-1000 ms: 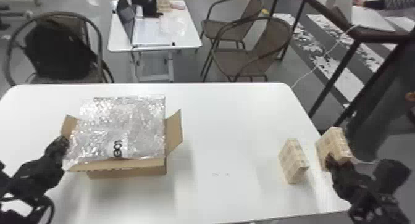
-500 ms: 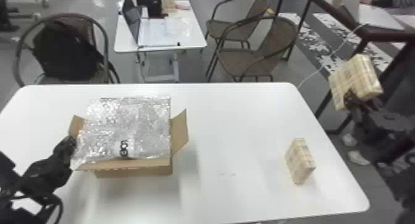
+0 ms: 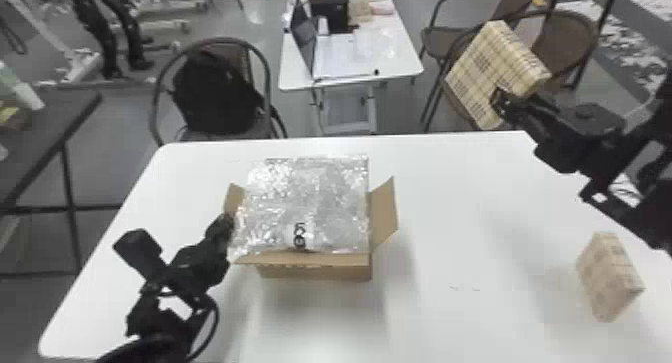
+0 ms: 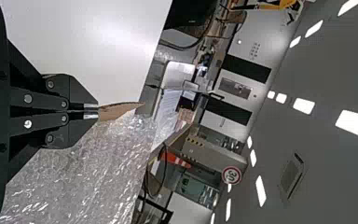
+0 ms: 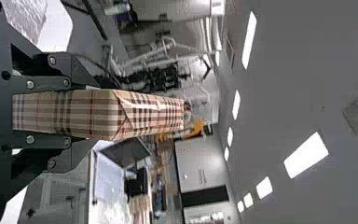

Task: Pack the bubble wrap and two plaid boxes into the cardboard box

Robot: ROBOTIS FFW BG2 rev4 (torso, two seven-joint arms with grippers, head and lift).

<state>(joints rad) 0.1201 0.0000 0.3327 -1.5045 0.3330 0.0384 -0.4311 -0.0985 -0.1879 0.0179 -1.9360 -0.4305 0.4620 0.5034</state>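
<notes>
So there's a black backpack (image 3: 212,94) on a chair (image 3: 154,104) just past the big white table (image 3: 450,212), and a laptop (image 3: 303,34) sitting open on a smaller table (image 3: 400,57) further back. Dark table (image 3: 45,122) off to the left, plus a round red-rimmed sign (image 4: 231,175), lol.

One plaid box (image 5: 91,114) is beige, checked black, white and red; cardboard box (image 3: 320,273) brown; bubble wrap (image 3: 310,197) silvery; bench (image 3: 450,212) white.

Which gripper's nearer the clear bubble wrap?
Left: the left gripper pinches a brown cardboard flap beside the wrap; the right gripper holds a beige plaid box well right of it.
</notes>
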